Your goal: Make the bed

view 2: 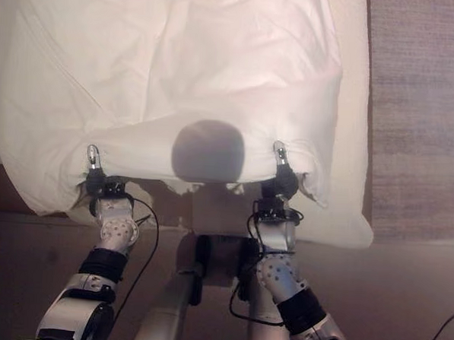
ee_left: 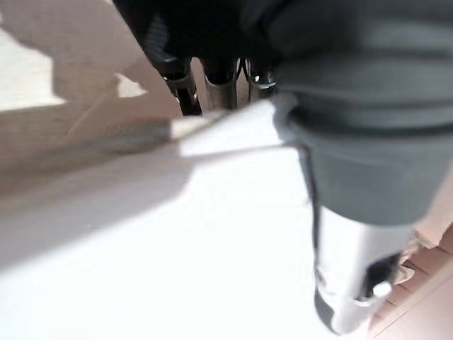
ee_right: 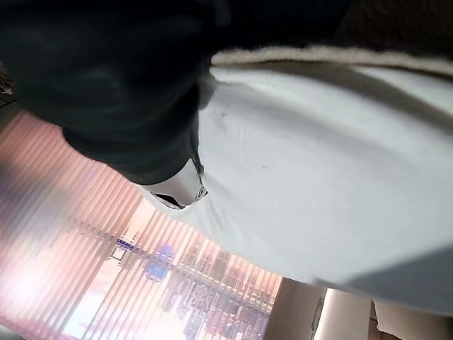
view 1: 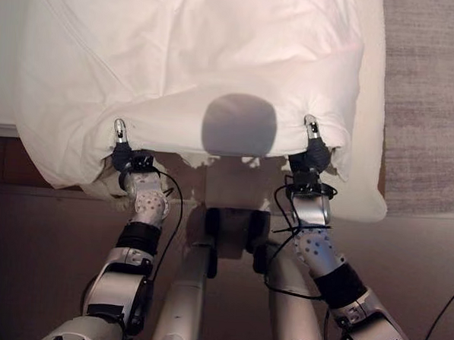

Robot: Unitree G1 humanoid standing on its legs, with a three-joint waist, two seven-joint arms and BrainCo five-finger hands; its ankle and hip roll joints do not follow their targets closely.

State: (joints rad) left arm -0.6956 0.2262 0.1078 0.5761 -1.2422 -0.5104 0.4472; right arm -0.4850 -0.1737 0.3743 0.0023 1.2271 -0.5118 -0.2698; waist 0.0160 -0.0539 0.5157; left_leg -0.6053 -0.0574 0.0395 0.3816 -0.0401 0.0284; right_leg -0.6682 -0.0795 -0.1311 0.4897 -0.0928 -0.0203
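A white duvet (view 1: 195, 54) covers the bed, and its near edge is bunched and lifted towards me. My left hand (view 1: 125, 155) is closing on that edge near the left corner, thumb on top of the cloth and fingers (ee_left: 190, 78) beneath it. My right hand (view 1: 313, 153) holds the same edge near the right corner, with its thumb (ee_right: 177, 190) pressed on the white cloth. Both hands are level with each other, about half the bed's width apart. The duvet's left corner (view 1: 55, 172) hangs over the side of the bed.
The bed's cream sheet (view 1: 373, 117) shows along the right side, past the duvet. A grey carpet (view 1: 432, 97) lies to the right of the bed. Dark brown floor (view 1: 41, 236) runs along the foot of the bed where I stand.
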